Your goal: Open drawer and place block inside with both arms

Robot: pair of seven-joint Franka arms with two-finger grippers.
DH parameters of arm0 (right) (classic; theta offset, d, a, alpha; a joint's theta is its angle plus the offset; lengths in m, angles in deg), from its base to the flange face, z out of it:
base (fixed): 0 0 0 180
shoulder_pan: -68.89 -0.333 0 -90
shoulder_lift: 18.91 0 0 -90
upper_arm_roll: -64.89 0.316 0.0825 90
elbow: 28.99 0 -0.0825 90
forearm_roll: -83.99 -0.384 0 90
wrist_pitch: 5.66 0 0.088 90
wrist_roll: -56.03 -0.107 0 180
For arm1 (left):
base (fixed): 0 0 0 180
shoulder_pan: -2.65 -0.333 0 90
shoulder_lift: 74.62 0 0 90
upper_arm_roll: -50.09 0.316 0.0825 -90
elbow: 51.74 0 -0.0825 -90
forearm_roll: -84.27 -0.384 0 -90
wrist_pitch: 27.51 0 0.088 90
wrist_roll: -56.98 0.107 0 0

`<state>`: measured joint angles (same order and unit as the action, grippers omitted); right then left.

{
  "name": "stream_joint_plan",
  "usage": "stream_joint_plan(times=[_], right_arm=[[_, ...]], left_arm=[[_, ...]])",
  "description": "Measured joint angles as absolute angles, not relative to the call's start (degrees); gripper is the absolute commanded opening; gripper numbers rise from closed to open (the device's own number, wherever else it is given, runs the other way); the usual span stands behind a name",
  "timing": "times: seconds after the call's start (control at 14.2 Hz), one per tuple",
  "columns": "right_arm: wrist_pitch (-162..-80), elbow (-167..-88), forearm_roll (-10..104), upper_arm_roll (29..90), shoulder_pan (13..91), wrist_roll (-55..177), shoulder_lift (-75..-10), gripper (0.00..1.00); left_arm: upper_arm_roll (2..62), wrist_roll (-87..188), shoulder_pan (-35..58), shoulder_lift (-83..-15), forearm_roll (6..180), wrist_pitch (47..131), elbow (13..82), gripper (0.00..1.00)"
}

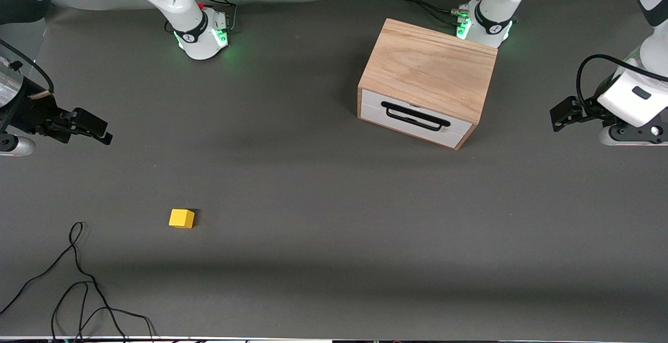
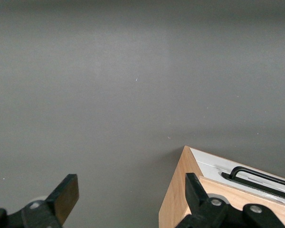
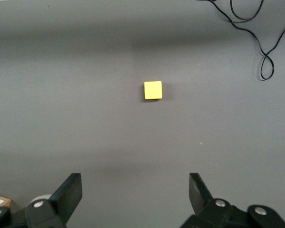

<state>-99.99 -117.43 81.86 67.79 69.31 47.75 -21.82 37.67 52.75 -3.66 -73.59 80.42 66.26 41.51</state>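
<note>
Front view: both black grippers hang spread wide, left gripper (image 1: 557,119) beside the shut white-fronted wooden drawer (image 1: 415,117), right gripper (image 1: 106,131) facing the small yellow cube (image 1: 181,219), presumably dividing the work.

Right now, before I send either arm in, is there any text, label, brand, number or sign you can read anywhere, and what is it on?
None can be read.
Dark collars on both arm bases carry white markings, too small to read.
The wooden cabinet, the drawer, the block and the table show no writing.
The left gripper and the right gripper, both open over bare table, show no label either.
</note>
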Motion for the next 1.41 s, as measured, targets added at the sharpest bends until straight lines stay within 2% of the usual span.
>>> stream_joint_plan(times=[1.41], right_arm=[[-99.0,-117.4,81.9,66.7,69.3,47.8,-21.9,1.00]], left_arm=[[37.5,52.8,-3.6,-73.6,80.4,66.3,41.5,1.00]])
